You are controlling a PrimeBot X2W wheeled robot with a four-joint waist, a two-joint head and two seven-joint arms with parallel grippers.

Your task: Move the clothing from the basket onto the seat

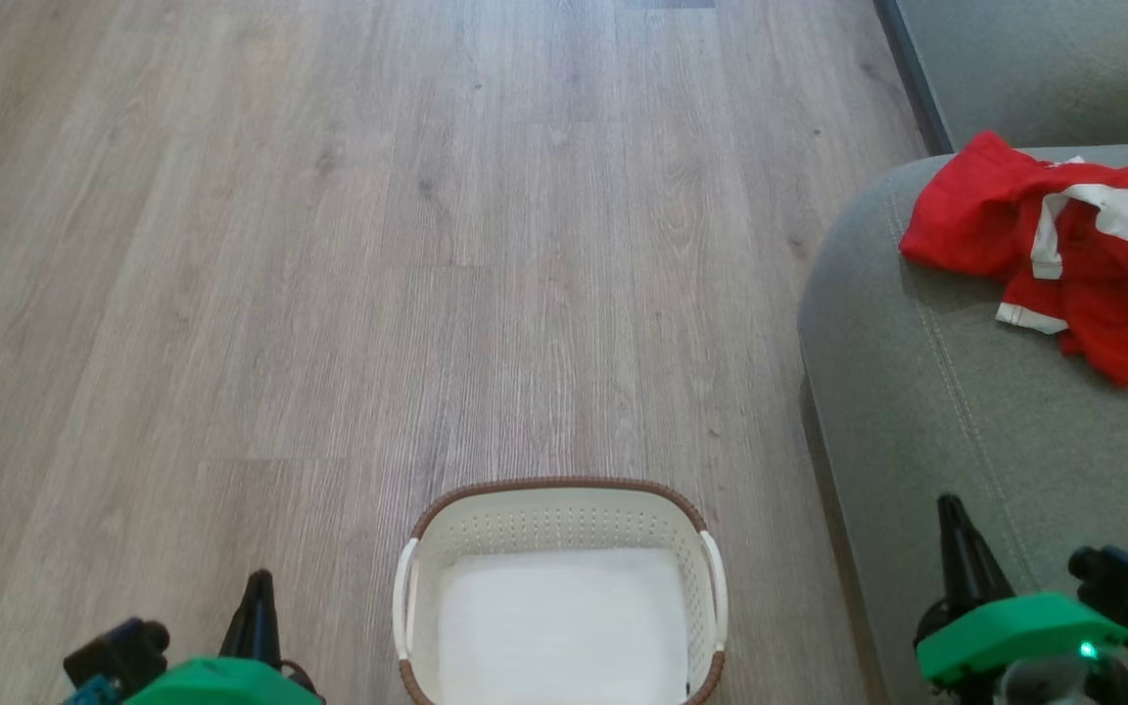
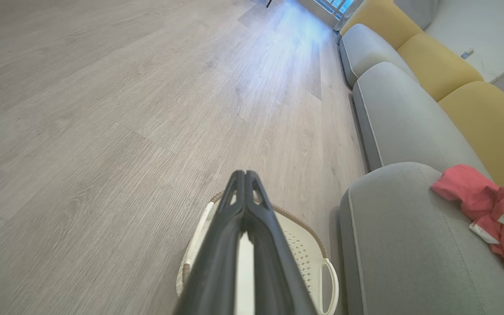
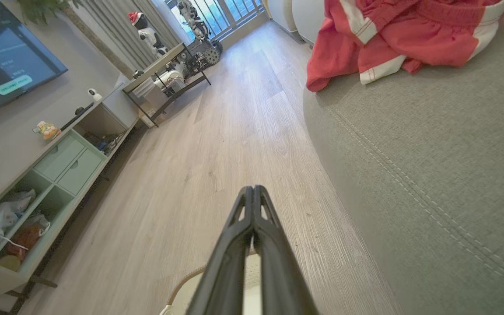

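**Clothing (image 1: 975, 215) on seat (image 1: 926, 421), basket (image 1: 564, 485) bare**

Heaped red near the seat's rounded edge, well apart from the basket down on the floor. Clenched and empty at both the left hand (image 1: 258, 587) and the right hand (image 1: 951, 514), parked low either side of the basket, likely with nothing there to lift.

Clothing (image 1: 1063, 245) on seat (image 1: 965, 441), perhaps overhanging edge, basket (image 1: 564, 514) on floor (image 1: 329, 245) left of seat

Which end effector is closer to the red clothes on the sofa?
Right. Right end effector: beside the sofa bearing the clothes. Left end effector: across the basket from them.
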